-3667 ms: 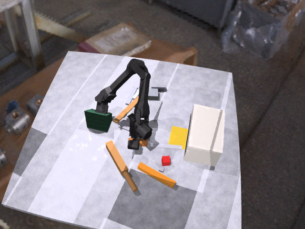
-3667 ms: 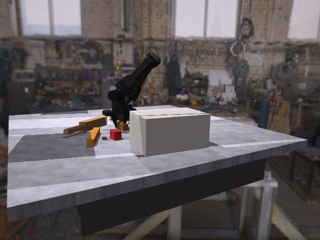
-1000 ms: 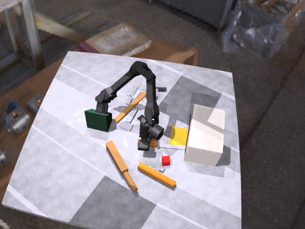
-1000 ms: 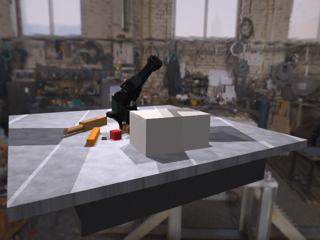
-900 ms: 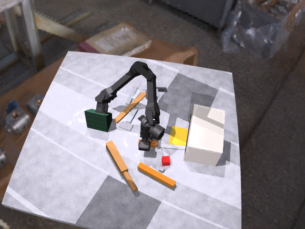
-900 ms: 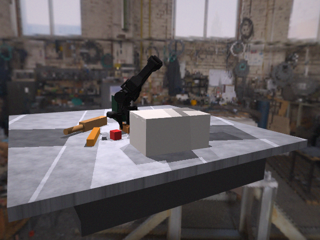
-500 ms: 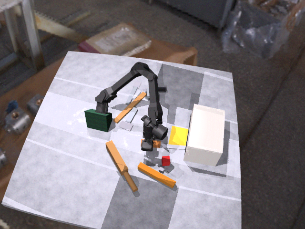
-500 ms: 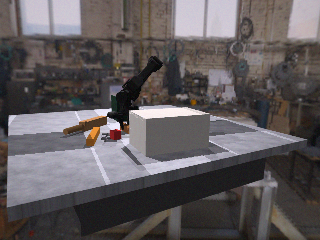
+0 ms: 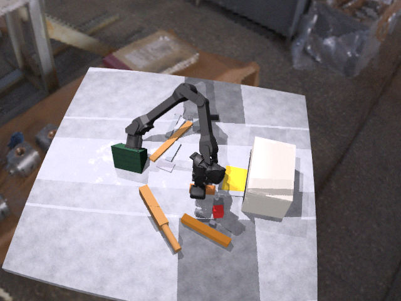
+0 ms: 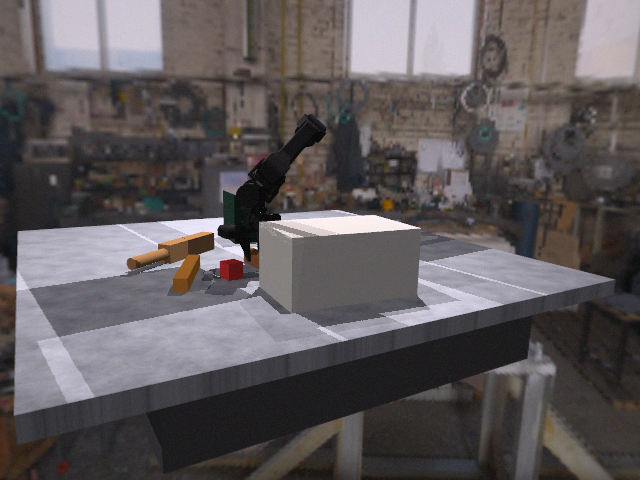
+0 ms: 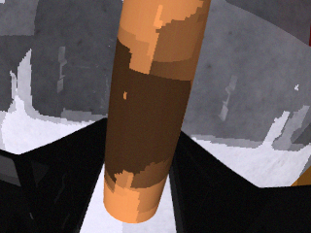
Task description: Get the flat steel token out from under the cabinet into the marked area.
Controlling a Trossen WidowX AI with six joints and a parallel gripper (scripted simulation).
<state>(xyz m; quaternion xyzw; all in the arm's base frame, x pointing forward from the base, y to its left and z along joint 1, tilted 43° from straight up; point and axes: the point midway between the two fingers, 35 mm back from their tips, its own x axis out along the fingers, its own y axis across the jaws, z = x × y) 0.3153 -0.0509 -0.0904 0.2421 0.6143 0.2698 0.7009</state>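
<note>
The pincer (image 9: pixel 198 191) (image 10: pixel 248 254) (image 11: pixel 140 131) grips an orange handle (image 9: pixel 210 189) (image 10: pixel 252 257) (image 11: pixel 151 107); keep its tool low and level, easing gently towards the cabinet. The token (out of sight, presumably underneath) might slip sideways.

Before you, the marked area (image 9: pixel 235 179) lies between the arm (image 9: pixel 207 129) (image 10: pixel 281 165) and the cabinet (image 9: pixel 272 168) (image 10: pixel 351 266), on the table (image 9: pixel 97 239) (image 10: pixel 155 330).

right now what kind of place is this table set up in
Probably a workshop or machine shop: wheels and gear-like rings hang on the brick wall, cluttered shelving runs below, and metal parts with bored holes lie beside the table.
</note>
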